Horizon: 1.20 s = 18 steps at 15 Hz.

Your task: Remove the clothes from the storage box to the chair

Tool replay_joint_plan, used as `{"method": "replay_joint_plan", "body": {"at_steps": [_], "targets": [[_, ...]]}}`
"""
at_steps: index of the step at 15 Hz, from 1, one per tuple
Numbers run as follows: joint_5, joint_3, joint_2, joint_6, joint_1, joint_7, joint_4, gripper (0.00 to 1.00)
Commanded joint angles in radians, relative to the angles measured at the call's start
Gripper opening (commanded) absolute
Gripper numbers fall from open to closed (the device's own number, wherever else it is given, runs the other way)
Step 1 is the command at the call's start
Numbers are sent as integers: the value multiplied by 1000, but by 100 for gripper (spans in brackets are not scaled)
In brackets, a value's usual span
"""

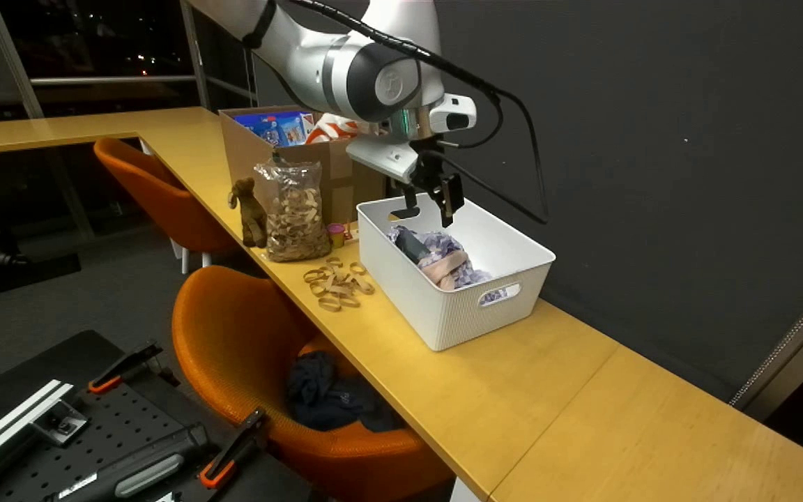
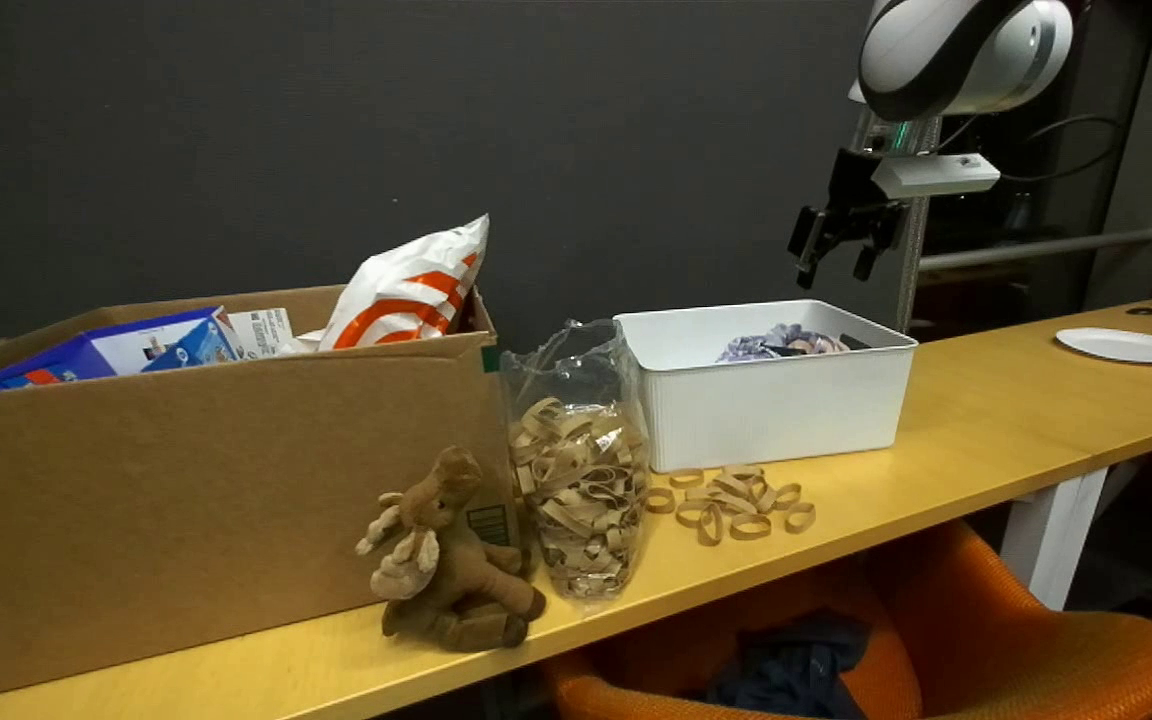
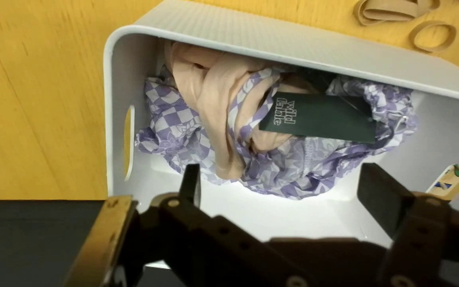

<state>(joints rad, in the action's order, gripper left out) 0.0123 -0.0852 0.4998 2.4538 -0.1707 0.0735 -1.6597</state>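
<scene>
Gripper point(image 3: 286, 185) wide and holding nothing, above the storage box point(image 1: 401, 279). Clothes point(image 3: 249, 119) inside, bunched against one long wall point(image 3: 313, 44) — I'd shift over them before descending, bite a thick pink fold point(image 3: 213, 91), not the tag point(image 3: 321, 117) — then lift fully clear before heading for the chair point(image 1: 217, 328).

dark wall point(image 1: 652, 153), wooden table point(image 1: 499, 383), black window point(image 1: 105, 38)

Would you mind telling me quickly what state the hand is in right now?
Hand: open, holding nothing, above the white storage box; the purple-and-white checked garment lies inside, ungripped.
</scene>
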Motion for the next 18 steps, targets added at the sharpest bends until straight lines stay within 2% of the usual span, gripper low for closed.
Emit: {"method": "replay_joint_plan", "body": {"at_steps": [1, 12, 14, 16, 17, 18], "targets": [[-21, -20, 24, 43, -8, -7, 3, 100], [-6, -42, 147, 89, -10, 25, 26, 100], [-12, -35, 184, 138, -19, 7, 34, 100], [-18, -22, 217, 243, -27, -18, 36, 100], [-16, -18, 229, 291, -27, -28, 33, 98], [-21, -11, 237, 341, -29, -33, 27, 74]]}}
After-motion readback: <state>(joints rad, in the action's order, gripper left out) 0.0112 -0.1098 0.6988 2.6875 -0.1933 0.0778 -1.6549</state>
